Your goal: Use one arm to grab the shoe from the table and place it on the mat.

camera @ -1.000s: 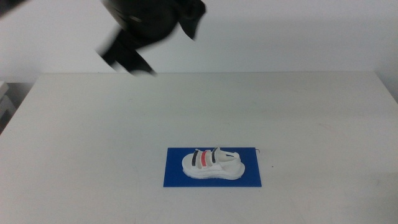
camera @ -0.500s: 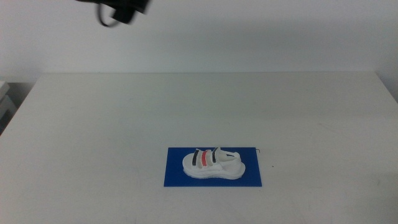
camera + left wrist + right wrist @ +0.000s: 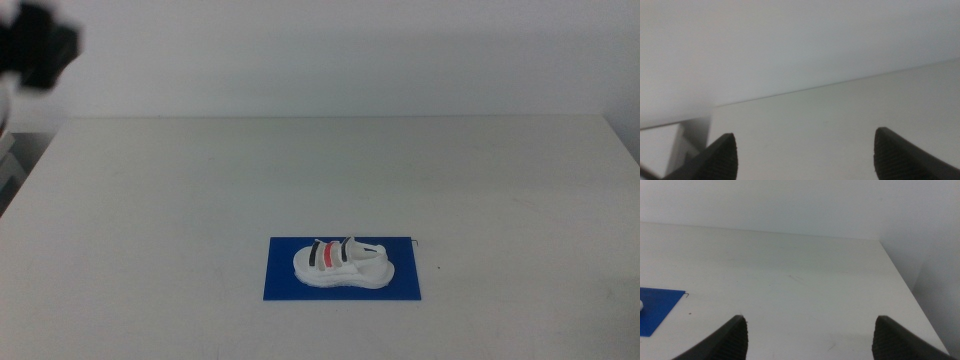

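The table (image 3: pixel 200 200) is a large white rectangle that fills most of the middle view, with a pale wall behind its far edge. Near the front edge of the table, a little right of the centre, lies the mat (image 3: pixel 285 285), a thin flat deep-blue rectangle with its long sides parallel to the front edge. The shoe (image 3: pixel 342 264) rests on the mat, fully inside its borders, with blue showing on every side of it. The shoe is white, stands upright on its sole, and has two black straps and one red strap between them across its top; its length runs along the long side of the mat.

The left arm (image 3: pixel 38 45) shows only as a dark blurred shape in the upper left corner of the middle view, high above the table and well apart from the shoe. The left gripper (image 3: pixel 805 152) has its two jaws spread wide with nothing between them; below it is bare table near a far corner. The right gripper (image 3: pixel 810 335) is also spread wide and holds nothing, and one corner of the mat shows at the side of its view.
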